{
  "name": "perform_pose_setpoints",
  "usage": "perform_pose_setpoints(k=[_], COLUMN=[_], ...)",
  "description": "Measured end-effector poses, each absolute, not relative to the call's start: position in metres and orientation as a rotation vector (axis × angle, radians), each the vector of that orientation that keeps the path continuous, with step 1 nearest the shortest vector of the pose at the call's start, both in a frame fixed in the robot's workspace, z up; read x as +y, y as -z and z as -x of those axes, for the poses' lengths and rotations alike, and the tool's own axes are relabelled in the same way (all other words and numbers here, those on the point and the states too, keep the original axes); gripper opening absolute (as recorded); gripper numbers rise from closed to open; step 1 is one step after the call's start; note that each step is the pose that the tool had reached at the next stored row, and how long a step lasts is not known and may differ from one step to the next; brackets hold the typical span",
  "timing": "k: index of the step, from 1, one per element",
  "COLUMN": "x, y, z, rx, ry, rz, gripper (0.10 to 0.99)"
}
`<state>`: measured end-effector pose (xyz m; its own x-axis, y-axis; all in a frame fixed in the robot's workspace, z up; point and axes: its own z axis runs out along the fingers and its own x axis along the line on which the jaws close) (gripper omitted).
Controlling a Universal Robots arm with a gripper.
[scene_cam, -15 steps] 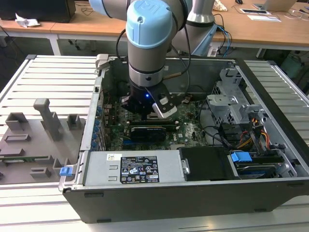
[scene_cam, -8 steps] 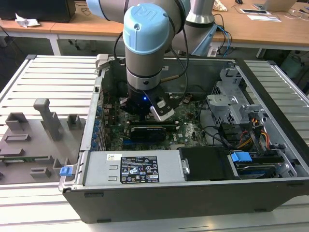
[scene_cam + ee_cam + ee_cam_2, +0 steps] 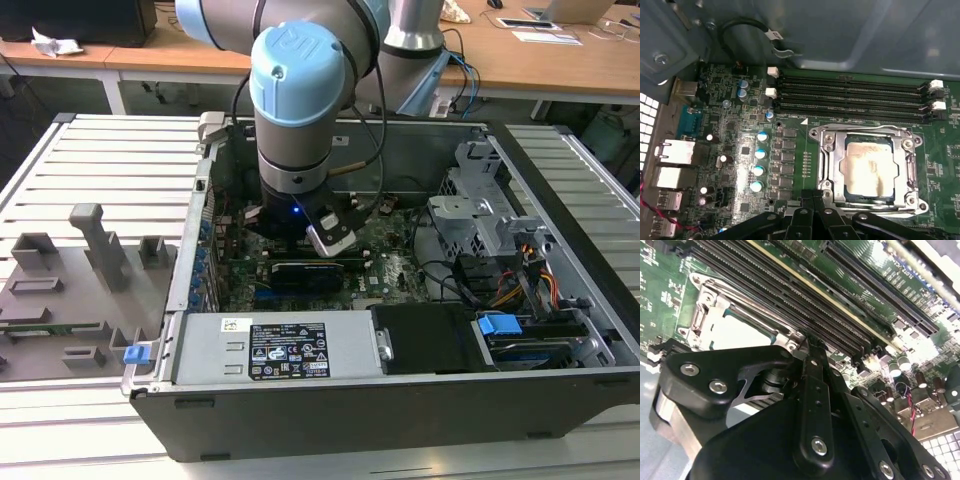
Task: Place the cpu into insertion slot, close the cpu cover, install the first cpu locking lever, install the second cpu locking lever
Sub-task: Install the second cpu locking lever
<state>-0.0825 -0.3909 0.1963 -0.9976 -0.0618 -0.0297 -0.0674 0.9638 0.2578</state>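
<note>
A: In the exterior view, the big grey and blue robot arm (image 3: 300,90) reaches down into the open black metal computer case (image 3: 400,400). Its black pincer (image 3: 300,235) hangs low over the green circuit board (image 3: 390,265).

B: Is the pincer open?

A: In the second wrist view the black pincer fingers (image 3: 812,390) look pressed together, holding nothing. Just past the tips sits the thin silver metal cpu cover (image 3: 702,310), lying flat.

B: And the chip?

A: In the first wrist view, the small pale silver square cpu (image 3: 869,167) lies inside the square metal-rimmed insertion slot (image 3: 827,165), just in front of the pincer tips, with the cover frame around it.

B: What could go wrong?

A: I think the tips could slip sideways and bump the long black memory slots (image 3: 850,95) beyond the socket, or push too hard and hurt the chip.
</note>
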Motion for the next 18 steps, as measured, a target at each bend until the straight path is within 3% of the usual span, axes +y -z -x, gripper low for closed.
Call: perform_pose_setpoints(k=[18], x=[-0.390], y=[-0.223], z=[0.084], rx=[3.091], ry=[-0.411], rz=[0.102], gripper=[0.106])
